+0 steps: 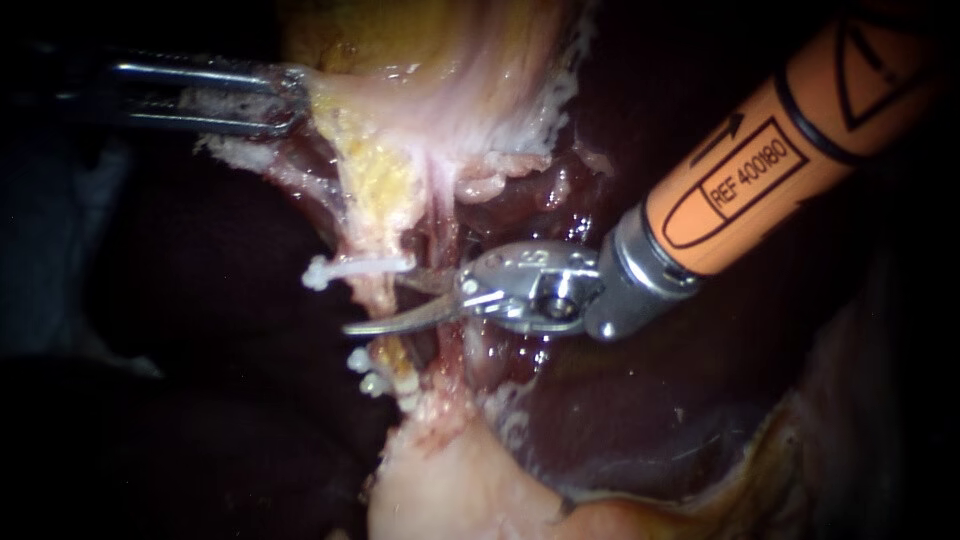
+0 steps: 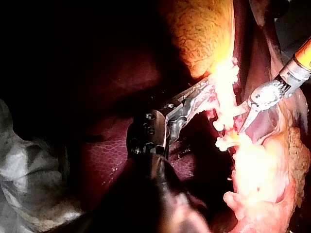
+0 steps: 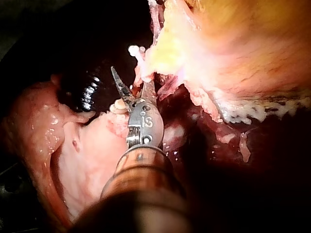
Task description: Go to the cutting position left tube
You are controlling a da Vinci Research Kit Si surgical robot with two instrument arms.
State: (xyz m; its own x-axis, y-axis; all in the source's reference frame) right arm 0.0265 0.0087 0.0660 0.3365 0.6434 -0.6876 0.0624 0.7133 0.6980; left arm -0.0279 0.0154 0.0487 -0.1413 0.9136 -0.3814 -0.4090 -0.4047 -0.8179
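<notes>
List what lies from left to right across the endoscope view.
Left instrument, jaws shut on tissue → white clip → right instrument's metal wrist → its orange shaft. The right instrument's open jaws overlap the clip, so they are left out.

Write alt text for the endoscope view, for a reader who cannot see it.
The orange-shafted right instrument holds its open blades at a pale tube, just below one white clip and above the lower clips. The left instrument grips the gallbladder near its edge, with dark liver around them.
</notes>
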